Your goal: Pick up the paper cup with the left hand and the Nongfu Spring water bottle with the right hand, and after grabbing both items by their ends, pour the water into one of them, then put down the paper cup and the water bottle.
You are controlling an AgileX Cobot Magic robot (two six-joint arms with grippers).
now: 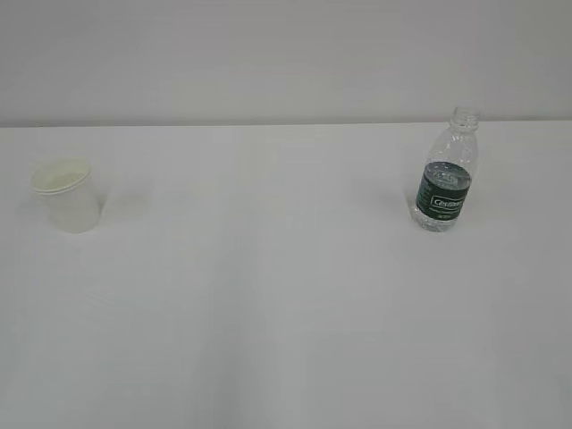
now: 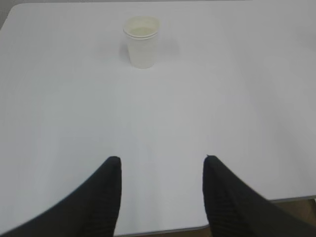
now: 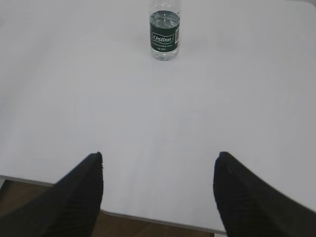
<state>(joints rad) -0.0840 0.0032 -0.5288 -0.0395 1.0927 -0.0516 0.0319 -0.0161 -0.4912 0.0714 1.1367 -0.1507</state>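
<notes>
The paper cup [image 1: 67, 196] stands upright at the left of the white table; in the left wrist view the cup [image 2: 142, 41] is far ahead, slightly left of centre. My left gripper [image 2: 162, 160] is open over the table's near edge, nothing between its fingers. The C'estbon water bottle [image 1: 445, 175], clear with a dark green label and no cap, stands upright at the right. The right wrist view shows the bottle [image 3: 164, 30] far ahead at the top. My right gripper [image 3: 159, 157] is open wide and empty, near the table's front edge. Neither arm appears in the exterior view.
The white table [image 1: 286, 295] runs back to a pale wall [image 1: 286, 54]. Its near edge [image 3: 163, 222] shows under the right gripper, with brown floor below. A wide stretch of bare tabletop separates cup and bottle.
</notes>
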